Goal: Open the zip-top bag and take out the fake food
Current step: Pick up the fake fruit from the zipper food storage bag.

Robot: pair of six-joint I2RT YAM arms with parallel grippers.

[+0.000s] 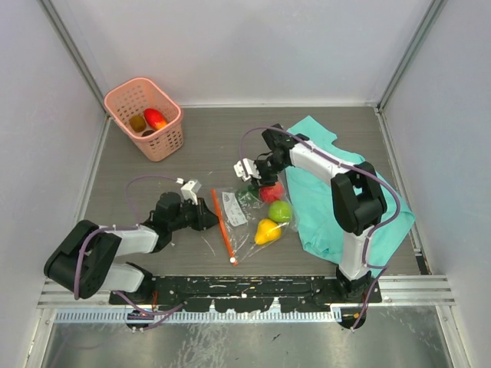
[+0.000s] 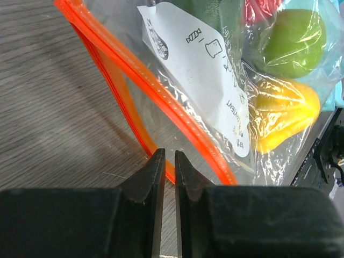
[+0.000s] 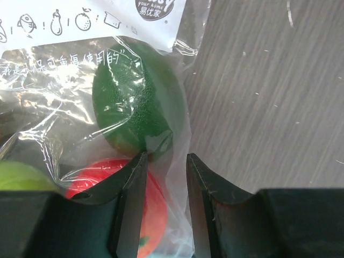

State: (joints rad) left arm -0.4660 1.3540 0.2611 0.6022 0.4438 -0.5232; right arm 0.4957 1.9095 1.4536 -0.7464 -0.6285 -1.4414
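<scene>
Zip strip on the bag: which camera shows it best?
Left wrist: the zip strip runs close-up across the frame, its two tracks visibly split. Top external shows its whole length, but thin, with the white slider. Right wrist shows none.

My left arm [image 1: 130, 239] lies low, left gripper [image 2: 168, 161] jaws nearly together. My right arm [image 1: 322, 162] is extended, right gripper [image 3: 165, 161] jaws parted.

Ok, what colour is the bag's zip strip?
Red-orange. The zip strip shows best in the left wrist view.

a robot lab cell: white panel walls [image 1: 253, 46], grey tabletop [image 1: 207, 146], metal mounting rail [image 1: 430, 287].
</scene>
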